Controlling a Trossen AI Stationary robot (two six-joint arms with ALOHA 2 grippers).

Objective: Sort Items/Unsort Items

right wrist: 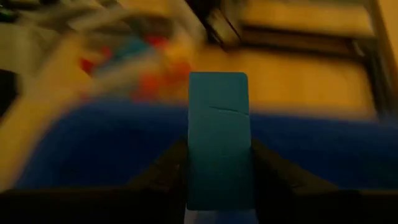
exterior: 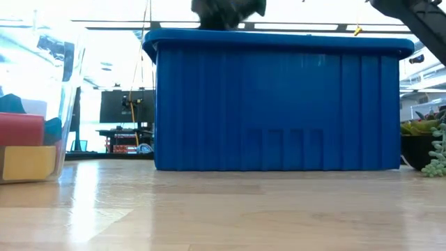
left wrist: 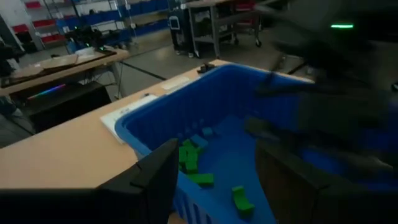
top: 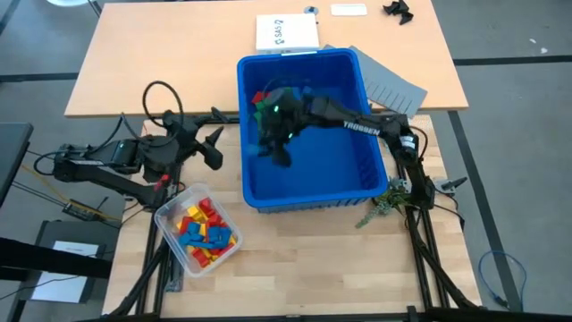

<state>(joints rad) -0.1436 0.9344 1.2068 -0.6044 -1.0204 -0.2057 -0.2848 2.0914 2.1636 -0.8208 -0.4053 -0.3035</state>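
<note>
The right hand (top: 279, 148) hangs over the inside of the blue bin (top: 357, 174), its two fingers (right wrist: 163, 167) closed against the sides of a blue block (right wrist: 217, 137) that stands up between them. More items lie in the bin's far corner, among them green blocks (left wrist: 193, 163). The left hand (top: 214, 148) waits just outside the bin's left wall, fingers apart and holding nothing. On the desk (top: 161, 54) near it, a clear container (top: 166, 217) holds red, yellow and blue blocks (top: 204, 231).
</note>
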